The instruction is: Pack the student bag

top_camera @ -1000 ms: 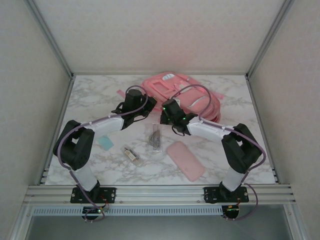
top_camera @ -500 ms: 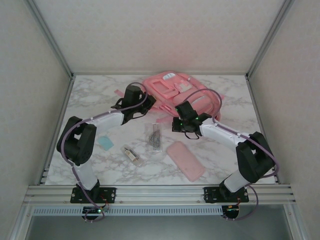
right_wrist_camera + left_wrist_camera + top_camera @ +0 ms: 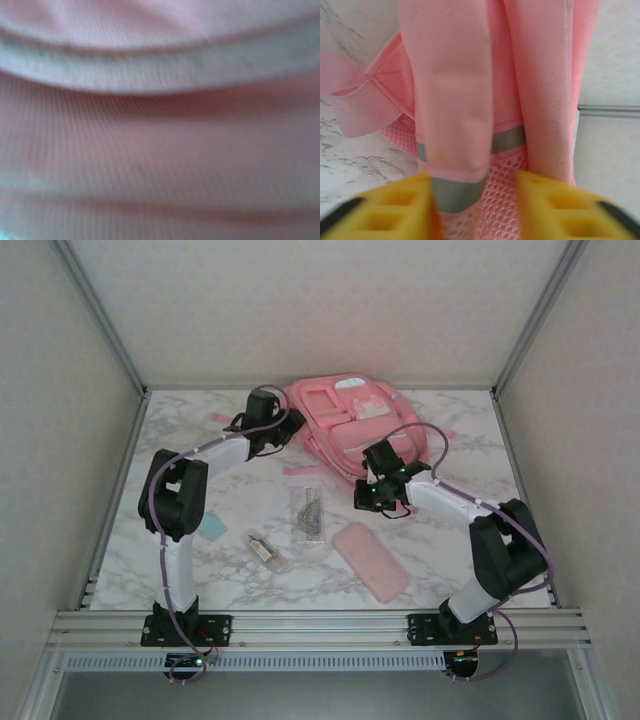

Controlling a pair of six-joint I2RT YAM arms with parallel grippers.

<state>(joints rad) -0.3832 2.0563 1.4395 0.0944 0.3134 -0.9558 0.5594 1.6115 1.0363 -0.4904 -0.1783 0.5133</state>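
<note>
Student bag (image 3: 350, 415), pink with white trim, lies flat at the far middle of the marble surface (image 3: 230, 585), front pockets facing up and its straps trailing out at both sides.

At the bag's left edge sits the left end effector (image 3: 286, 428). Seen from its wrist, it is released: the yellow fingers (image 3: 380, 205) stand apart, and a pink strap (image 3: 450, 100) with a grey band at its end hangs between them, close to the left finger and clear of the right one.

Against the bag's near edge is the right end effector (image 3: 375, 475). It is clenched; its camera is pressed so close to blurred pink fabric that I cannot tell whether any cloth is pinched.

Well in front of the bag lies a flat pink pencil case (image 3: 370, 560). Left of that is a clear pouch of rulers (image 3: 308, 515), then a small clear packet (image 3: 262, 547), and farthest left a little teal piece (image 3: 212, 528).
</note>
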